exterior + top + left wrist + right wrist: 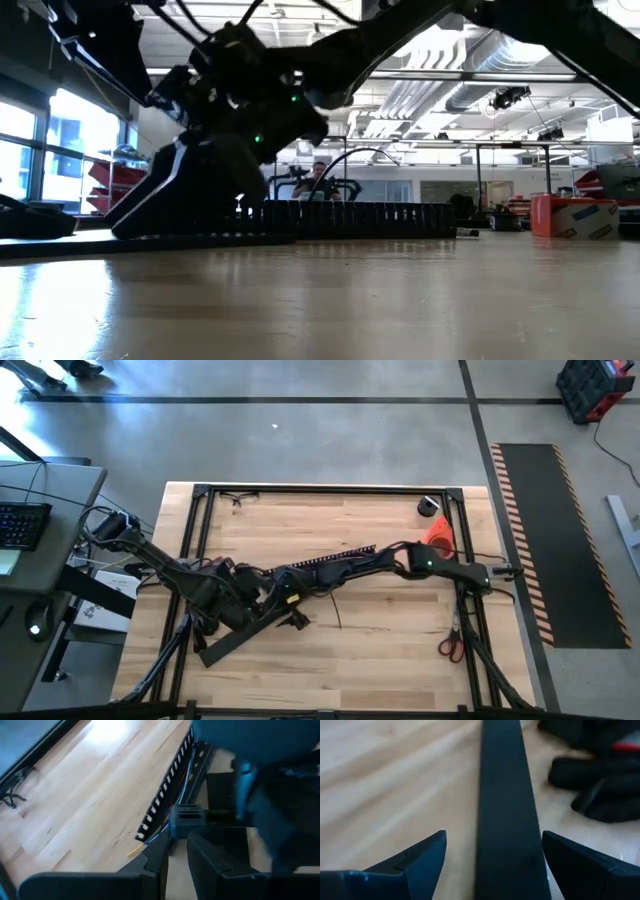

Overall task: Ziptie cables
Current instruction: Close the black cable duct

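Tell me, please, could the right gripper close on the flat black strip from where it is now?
Probably yes. The right gripper is open, its fingers either side of the flat black strip, with nothing visible between them and it.

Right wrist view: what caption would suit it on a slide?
Open right gripper straddling a flat black strip on the wooden table.

Black slotted channel (pixel 167 795) holds red, blue cables (pixel 184 780) (one yellow-tipped) on pale wood table (pixel 90 795)

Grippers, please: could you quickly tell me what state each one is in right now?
Left gripper: nearly closed, well above the slotted channel; no clear grip.
Right gripper: open, straddling the flat black strip.
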